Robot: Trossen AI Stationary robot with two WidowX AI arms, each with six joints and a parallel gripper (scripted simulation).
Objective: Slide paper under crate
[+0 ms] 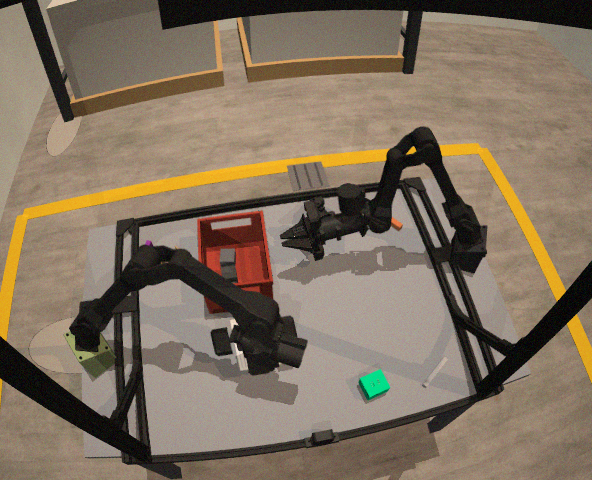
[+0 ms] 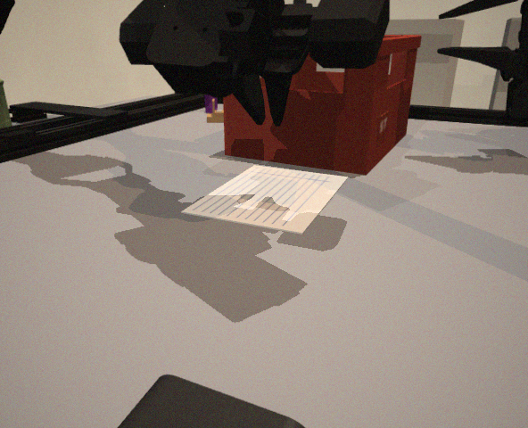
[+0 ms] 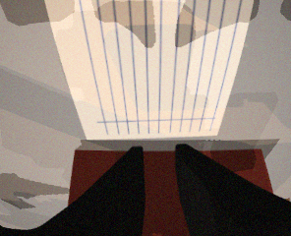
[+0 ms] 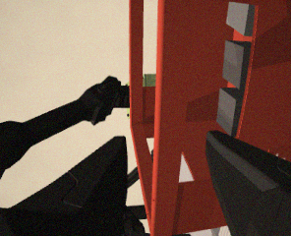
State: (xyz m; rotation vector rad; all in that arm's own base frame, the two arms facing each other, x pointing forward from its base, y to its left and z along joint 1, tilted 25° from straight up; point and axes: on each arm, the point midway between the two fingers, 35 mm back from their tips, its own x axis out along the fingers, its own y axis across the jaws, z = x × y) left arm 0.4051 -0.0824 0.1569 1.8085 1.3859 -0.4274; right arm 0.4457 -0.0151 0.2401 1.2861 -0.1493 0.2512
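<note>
The red plastic crate (image 1: 237, 258) stands flat on the table; it also shows in the exterior view (image 2: 328, 105). The lined sheet of paper (image 2: 267, 198) lies flat on the table right in front of the crate's near side, all of it outside the crate. My left gripper (image 2: 264, 111) hangs in the air above the sheet, fingers pointing down, nearly together and empty. In the left wrist view its fingers sit over the crate's near wall (image 3: 168, 177) and the sheet (image 3: 152, 59). My right gripper (image 1: 286, 238) is open and empty, in the air beside the crate's side wall (image 4: 199, 92).
Grey blocks (image 1: 227, 260) lie inside the crate. A green block (image 1: 374, 384) and a white stick (image 1: 435, 372) lie near the table's front right. A small purple piece (image 2: 210, 103) is to the left of the crate, an orange piece (image 1: 397, 223) by the right arm. A black frame rims the table.
</note>
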